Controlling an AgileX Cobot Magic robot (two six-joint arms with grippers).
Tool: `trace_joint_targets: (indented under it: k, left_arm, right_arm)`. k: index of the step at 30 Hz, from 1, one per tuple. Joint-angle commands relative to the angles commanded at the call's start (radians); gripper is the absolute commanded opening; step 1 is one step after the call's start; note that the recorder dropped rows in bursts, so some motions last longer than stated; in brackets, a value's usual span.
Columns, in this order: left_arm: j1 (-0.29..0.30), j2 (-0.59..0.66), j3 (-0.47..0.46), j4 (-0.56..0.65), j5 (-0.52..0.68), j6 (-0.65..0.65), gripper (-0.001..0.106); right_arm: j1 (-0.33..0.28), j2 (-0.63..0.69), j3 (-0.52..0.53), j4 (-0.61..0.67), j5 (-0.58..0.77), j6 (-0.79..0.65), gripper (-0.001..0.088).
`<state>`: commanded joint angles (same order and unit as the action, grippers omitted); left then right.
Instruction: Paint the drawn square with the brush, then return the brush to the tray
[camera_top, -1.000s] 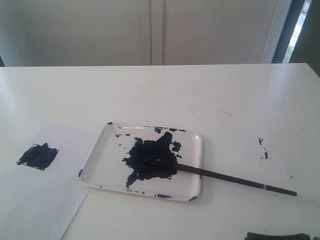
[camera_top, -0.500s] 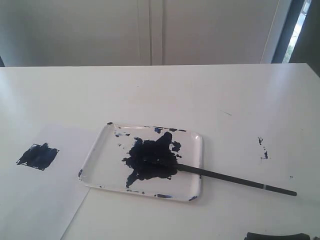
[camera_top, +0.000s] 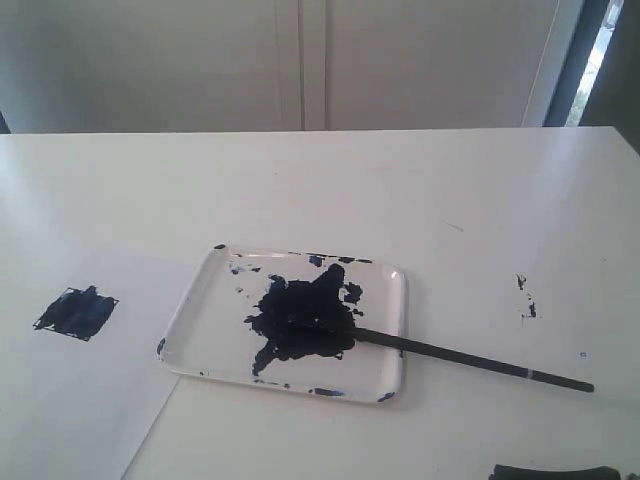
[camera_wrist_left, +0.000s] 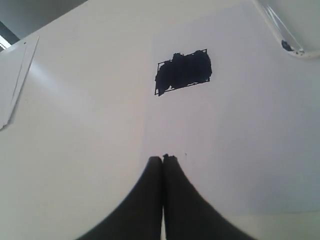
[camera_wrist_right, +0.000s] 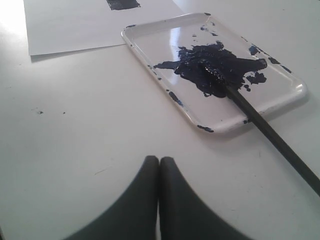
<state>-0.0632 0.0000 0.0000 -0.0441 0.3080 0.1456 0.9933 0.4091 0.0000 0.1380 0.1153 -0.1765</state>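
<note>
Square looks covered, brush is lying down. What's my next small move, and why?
Probably just draw the right hand back to rest, no regrasp: the drawn square is filled dark, the brush lies with its tip in the paint blot of the tray, handle over the rim, and this hand and the left hand are shut, empty.

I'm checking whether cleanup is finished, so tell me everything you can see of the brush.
The brush is a long, thin, straight black stick with a pale ring near its handle end. It lies slanted: its paint-darkened tip rests in the blue-black paint blot inside the white tray, the shaft crosses the tray's rim, and the handle extends over the white table. Nothing grips it.
</note>
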Motion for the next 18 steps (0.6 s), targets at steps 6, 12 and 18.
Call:
trace_joint_targets:
  k: [6,12,18]
  left_arm:
    - [0.057,0.000,0.000,-0.077,-0.062,-0.026,0.000]
    - [0.063,0.000,0.000,-0.075,-0.079,-0.026,0.000]
    - [0.061,0.000,0.000,-0.075,-0.079,-0.026,0.000]
  right_arm:
    - [0.000,0.000,0.000,0.000,0.000,0.000,0.0000]
    - [0.000,0.000,0.000,0.000,0.000,0.000,0.0000]
    - [0.000,0.000,0.000,0.000,0.000,0.000,0.0000]
